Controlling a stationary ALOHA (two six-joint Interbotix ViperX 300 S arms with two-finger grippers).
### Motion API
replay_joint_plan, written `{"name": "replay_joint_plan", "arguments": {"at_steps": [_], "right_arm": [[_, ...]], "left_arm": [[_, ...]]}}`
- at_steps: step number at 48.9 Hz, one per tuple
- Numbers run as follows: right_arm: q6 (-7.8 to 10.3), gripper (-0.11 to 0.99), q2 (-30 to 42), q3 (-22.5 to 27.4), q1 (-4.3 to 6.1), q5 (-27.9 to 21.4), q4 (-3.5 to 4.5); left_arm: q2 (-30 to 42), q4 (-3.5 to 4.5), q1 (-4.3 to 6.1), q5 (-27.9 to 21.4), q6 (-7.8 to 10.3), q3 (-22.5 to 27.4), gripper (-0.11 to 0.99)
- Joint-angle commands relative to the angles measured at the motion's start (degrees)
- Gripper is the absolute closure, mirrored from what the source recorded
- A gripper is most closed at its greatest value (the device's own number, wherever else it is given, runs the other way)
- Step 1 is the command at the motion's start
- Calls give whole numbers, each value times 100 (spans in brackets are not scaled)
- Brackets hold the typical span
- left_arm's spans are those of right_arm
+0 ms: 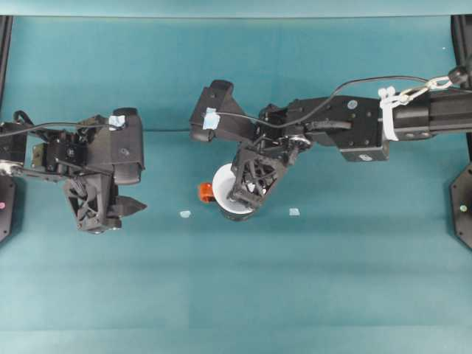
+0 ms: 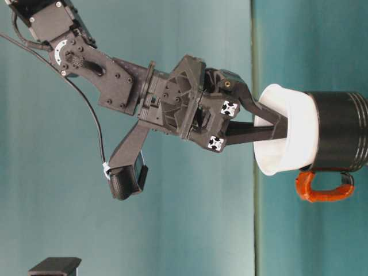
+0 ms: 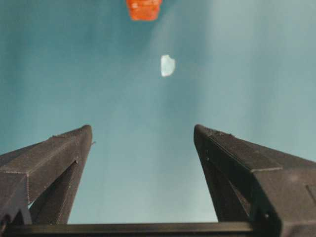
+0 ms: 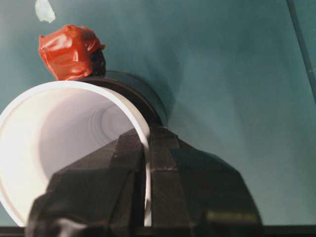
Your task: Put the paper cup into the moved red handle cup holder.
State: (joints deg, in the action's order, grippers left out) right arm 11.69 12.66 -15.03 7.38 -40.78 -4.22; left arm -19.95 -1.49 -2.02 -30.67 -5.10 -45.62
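Two tape scraps [image 1: 185, 214] are flanking one holder [image 2: 339, 131]; the right end effector [image 4: 146, 163] is pinching the one cup's [image 2: 290, 129] rim inside it; the left end effector [image 3: 143, 143] is hanging spread

Both arms were matte black with lattice-framed grippers. The right arm [image 1: 346, 122] carried a thin black cable looping above it, white ties near its silver-screwed joint, and pale blue tape on its wrist camera. The left arm [image 1: 81, 158] bore similar tape, possibly a label.
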Motion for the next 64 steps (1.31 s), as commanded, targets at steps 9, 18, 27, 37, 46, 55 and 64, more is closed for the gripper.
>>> {"name": "replay_joint_plan", "arguments": {"at_steps": [9, 18, 27, 37, 46, 55, 64], "right_arm": [[88, 80, -70, -44, -9, 26, -18], [123, 36, -114, -97, -18, -44, 0], [123, -5, -299, -88, -62, -35, 9], [132, -3, -466, -44, -70, -62, 18], [141, -3, -686, 26, -114, -70, 18], [141, -3, -1037, 114, -132, -352, 18], [123, -3, -1485, 149, -158, -729, 18]], "left_arm": [[-44, 0, 9, 35, 0, 44, -4], [-35, -9, 9, 35, 0, 44, -4], [-35, 0, 9, 35, -9, 53, -4], [-35, 0, 9, 35, -53, 53, -4], [-35, 0, 9, 35, -281, 44, -4], [-53, 0, 18, 35, -439, 44, -4], [-53, 0, 79, 35, -475, 35, -4]]}}
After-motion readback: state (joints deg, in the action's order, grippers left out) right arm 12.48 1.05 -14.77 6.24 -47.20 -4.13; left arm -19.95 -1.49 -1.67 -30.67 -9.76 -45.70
